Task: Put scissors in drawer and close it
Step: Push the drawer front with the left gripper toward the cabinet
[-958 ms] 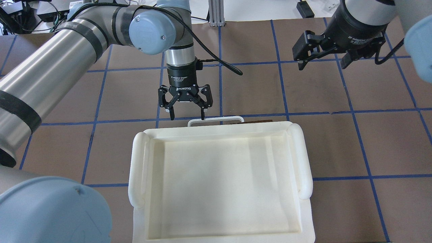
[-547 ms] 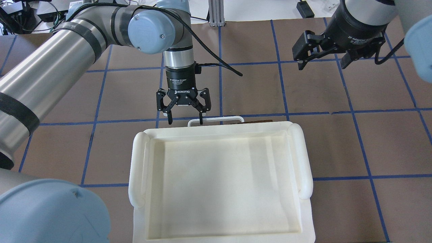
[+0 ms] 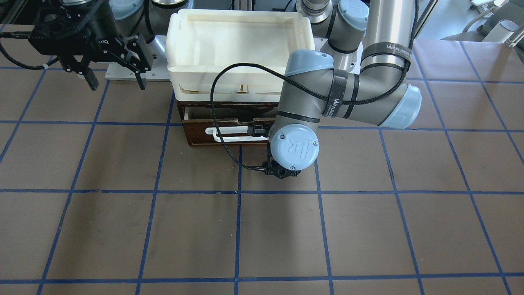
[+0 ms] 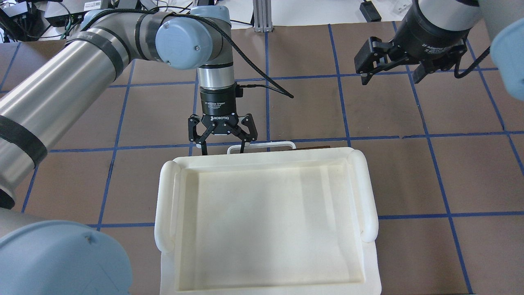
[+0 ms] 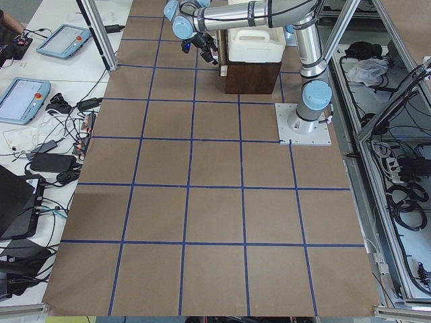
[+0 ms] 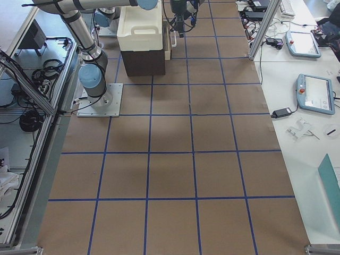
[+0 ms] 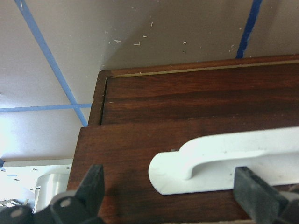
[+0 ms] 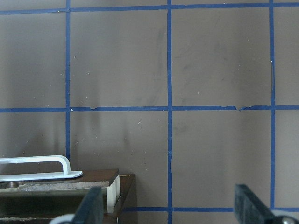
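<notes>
The left gripper point(image 4: 223, 150) is spread wide about one end of the drawer point(image 3: 200, 138) handle point(image 4: 264, 144); the right gripper point(image 4: 391, 76) is held open, well apart.

Dark brown drawer point(image 7: 121, 154), white handle point(image 7: 224, 163), blue-gridded table point(image 4: 409, 176).

Brown tabletop point(image 3: 123, 229), blue tape grid point(image 3: 238, 229); white side bench point(image 6: 276, 85), probably teach pendants point(image 6: 313, 93).

Left gripper point(image 4: 223, 153) moved toward drawer handle point(image 4: 270, 143).
</notes>
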Tool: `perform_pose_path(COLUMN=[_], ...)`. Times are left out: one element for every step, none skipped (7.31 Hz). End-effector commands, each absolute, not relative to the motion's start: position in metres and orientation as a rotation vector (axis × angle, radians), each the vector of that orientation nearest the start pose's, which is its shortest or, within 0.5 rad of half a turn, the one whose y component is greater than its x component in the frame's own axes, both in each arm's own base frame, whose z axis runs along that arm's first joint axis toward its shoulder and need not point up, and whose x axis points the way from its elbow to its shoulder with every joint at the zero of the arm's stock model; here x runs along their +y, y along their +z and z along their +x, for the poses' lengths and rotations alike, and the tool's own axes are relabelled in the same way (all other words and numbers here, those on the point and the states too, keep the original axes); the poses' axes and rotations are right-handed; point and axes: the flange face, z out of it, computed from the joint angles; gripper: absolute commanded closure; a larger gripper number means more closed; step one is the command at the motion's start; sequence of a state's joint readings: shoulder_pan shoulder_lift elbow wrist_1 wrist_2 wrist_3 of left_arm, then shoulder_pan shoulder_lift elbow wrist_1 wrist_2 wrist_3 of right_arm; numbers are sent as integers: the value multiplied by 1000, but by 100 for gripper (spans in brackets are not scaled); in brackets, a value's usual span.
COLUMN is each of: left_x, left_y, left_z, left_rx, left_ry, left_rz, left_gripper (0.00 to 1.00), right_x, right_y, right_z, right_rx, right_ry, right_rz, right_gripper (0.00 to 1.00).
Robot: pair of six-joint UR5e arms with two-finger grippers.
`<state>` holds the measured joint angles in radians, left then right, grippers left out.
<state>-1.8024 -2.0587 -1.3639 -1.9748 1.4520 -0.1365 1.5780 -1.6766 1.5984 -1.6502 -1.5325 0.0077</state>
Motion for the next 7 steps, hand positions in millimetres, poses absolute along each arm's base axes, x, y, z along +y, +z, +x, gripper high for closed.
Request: perform_pose_path(left_x=[-538,-533,-529,-526,-525,-523,-522], left_y=[292,288,287,284,283,285,285], left_z=[-276,-272,-272,-271,-269,-269,-269], left_rx=[2940,2929,2923,2917,2909,2909,2908], left_ry=[1066,1089,1100,1112,1132,1149,1152], left_rz=[78,69,70,69,62,55,55], left_gripper=[0,0,0,0,0,0,0], right_x=[-459,-459,-459,-459,-459,-459,-459], right_y=[533,533,533,533,533,533,533], right_z=[141,140,140,141,141,140,141], right_rx=[3093,3093,3093,3093,3091,3091,3091], right_ry=[-244,-244,-244,-242,-244,-244,-242], right_rz=[-5,-2,-2,-5,-5,-3,-5], right_gripper=[0,0,0,0,0,0,0])
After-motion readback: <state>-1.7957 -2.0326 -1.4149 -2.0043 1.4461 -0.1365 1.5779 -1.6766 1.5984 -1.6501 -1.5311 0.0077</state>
